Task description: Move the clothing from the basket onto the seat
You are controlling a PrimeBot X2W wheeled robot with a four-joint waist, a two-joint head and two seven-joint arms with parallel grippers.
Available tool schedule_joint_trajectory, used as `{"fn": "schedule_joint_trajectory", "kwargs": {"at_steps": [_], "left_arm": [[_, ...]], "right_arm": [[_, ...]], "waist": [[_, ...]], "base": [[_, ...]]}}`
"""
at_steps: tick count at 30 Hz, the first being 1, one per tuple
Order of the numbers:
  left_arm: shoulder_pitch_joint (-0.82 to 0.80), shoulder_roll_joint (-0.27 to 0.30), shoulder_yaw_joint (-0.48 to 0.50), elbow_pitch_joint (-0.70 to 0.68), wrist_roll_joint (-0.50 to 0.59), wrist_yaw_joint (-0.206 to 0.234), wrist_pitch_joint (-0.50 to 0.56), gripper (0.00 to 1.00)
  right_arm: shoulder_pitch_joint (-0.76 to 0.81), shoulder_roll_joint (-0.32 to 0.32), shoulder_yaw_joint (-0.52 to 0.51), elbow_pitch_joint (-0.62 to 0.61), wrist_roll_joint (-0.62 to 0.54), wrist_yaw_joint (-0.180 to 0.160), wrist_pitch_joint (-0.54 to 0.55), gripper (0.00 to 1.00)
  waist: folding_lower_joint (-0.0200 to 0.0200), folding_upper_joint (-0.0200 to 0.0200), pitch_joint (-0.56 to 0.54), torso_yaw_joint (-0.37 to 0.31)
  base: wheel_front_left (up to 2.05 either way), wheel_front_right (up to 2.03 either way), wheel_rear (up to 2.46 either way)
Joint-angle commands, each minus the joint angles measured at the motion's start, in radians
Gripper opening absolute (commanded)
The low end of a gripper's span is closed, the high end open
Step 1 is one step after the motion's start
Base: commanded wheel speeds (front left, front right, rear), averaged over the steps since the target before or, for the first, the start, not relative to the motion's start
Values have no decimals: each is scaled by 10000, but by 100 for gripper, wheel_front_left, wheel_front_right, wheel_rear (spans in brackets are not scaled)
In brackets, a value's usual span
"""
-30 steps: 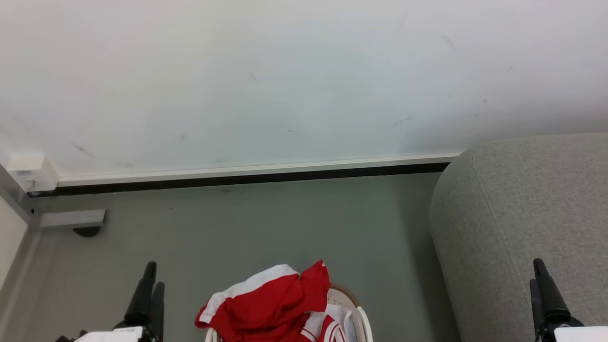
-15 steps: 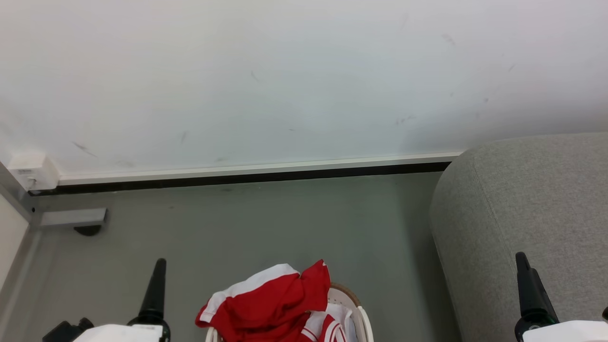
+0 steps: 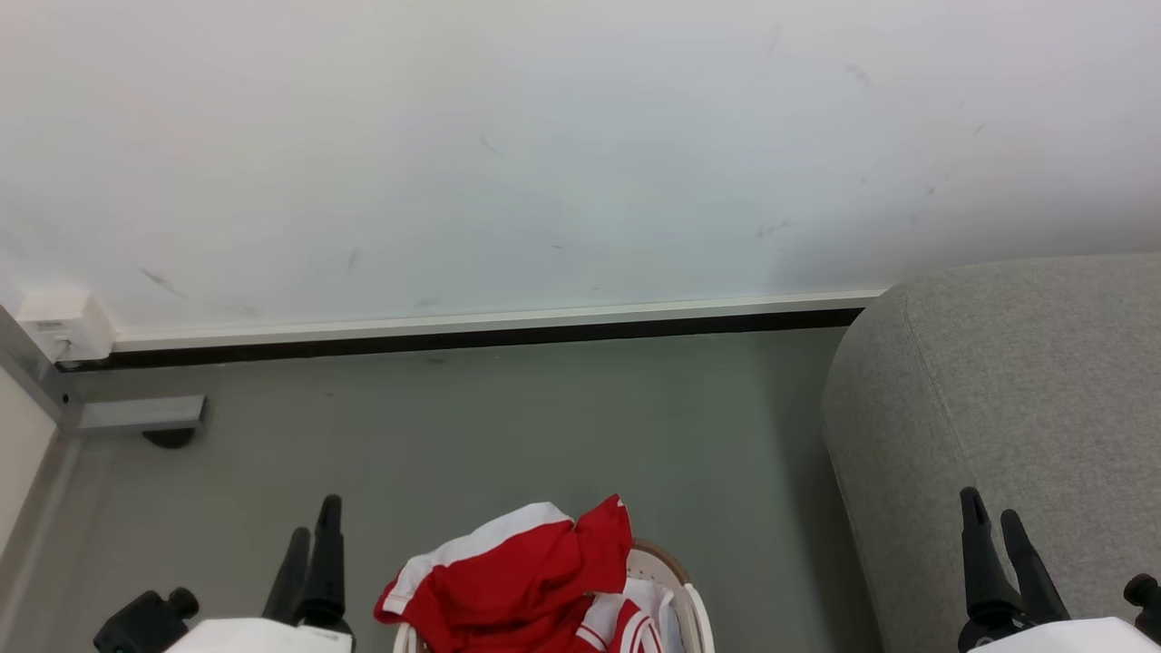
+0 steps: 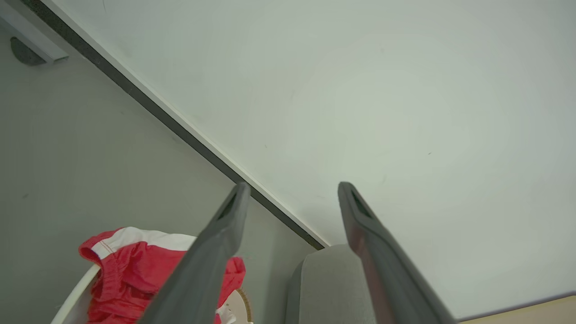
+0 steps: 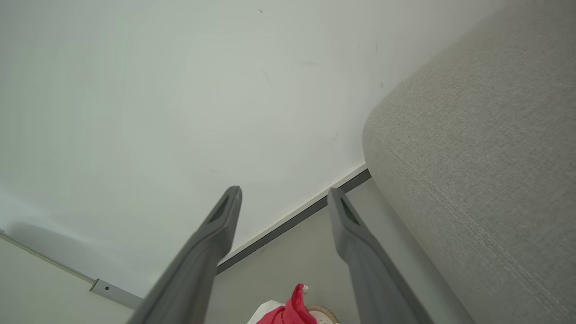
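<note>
Both grippers have crept inward over the last second, the left gripper (image 3: 315, 519) toward the basket and the right gripper (image 3: 989, 505) leftward where it shows against the sofa; my head view has barely shifted. Taking things by size, the sofa (image 3: 1025, 381) takes up the right side, a rounded grey bulk standing on the floor (image 3: 544, 426), and no garment lies on the part I can see. The basket (image 3: 667, 558) pokes up from the bottom edge at centre, between my two arms and near the sofa's left flank, with only its far rim showing. The clothing (image 3: 517, 580), red with white bands, is heaped in it and slumps over the left part of the rim, so none of it has reached the sofa yet. Both pairs of fingers stand spread wide with nothing between them, pointing up and forward rather than at the heap. I judge the step in hand to be the reach for the first garment. To do it well I would bend down first, since most of the basket is cut off. I would then lower the left gripper onto the highest fold and pinch a thick bunch while keeping the tips off the rim. Last, I would lift straight up until the cloth hangs free before swinging right.
</note>
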Motion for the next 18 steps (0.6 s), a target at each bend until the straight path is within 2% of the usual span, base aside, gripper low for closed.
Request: {"fn": "schedule_joint_trajectory", "kwargs": {"at_steps": [1, 18], "left_arm": [[-26, 75, -7, -181, 318, 16, -71, 100], [113, 86, -132, -378, 2484, 143, -610, 100]], "right_arm": [[-62, -107, 32, -139, -339, -7, -89, 100], [40, -116, 274, -176, -2484, -10, -621, 100]], "waist": [[0, 0, 2, 1], [-1, 0, 14, 42]], "base": [[0, 0, 0], [0, 0, 0]]}}
